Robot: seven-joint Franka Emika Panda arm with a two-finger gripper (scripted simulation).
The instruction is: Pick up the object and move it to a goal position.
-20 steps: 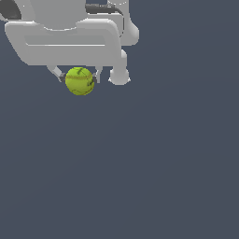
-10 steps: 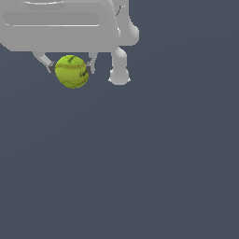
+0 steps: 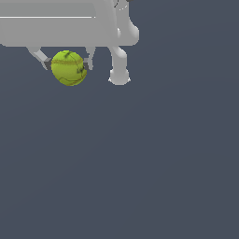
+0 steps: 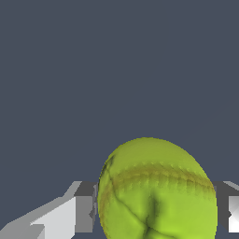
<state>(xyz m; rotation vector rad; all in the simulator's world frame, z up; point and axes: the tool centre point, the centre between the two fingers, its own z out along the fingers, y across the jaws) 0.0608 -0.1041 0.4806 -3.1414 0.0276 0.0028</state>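
Yellow-green ball with thin dark seam lines, pale grey fingers with darker tips, slate-blue background.

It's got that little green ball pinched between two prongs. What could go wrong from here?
The ball is round and the gripper touches it only at two small pads on opposite sides, so it could roll or slip out during a quick move. If it dropped, it would likely roll away across the flat grey floor. No goal marker is visible in either view, so I cannot judge how far the carry must go.
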